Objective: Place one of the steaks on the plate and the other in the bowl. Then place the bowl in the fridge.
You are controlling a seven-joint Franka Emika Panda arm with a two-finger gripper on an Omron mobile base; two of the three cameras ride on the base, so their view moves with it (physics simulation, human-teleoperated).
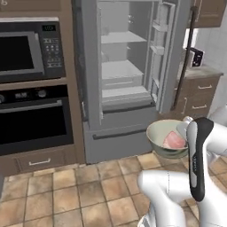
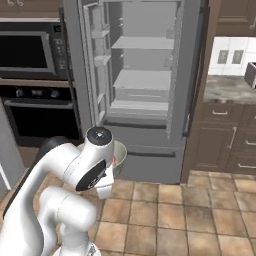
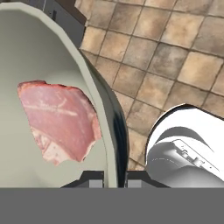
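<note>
The pale grey-green bowl (image 3: 52, 65) fills the left of the hand view, and one pink-red steak (image 3: 59, 124) lies flat inside it. My gripper (image 3: 114, 177) is shut on the bowl's rim, one fingertip inside the wall and one outside. From the left base view the bowl (image 1: 156, 135) hangs low in front of the fridge (image 1: 119, 66), with the steak (image 1: 174, 141) showing in it and my forearm partly covering it. The fridge (image 2: 142, 75) stands with both upper doors open, its pale shelves bare. Part of the bowl (image 2: 120, 151) peeks out behind my arm. The plate is out of view.
A black microwave (image 1: 26, 53) and a built-in oven (image 1: 31, 119) fill the wall left of the fridge. Brown drawer cabinets with a counter (image 2: 230, 90) stand to its right. The open fridge doors (image 1: 175, 53) jut out on both sides. Tiled floor (image 2: 165, 210) lies below.
</note>
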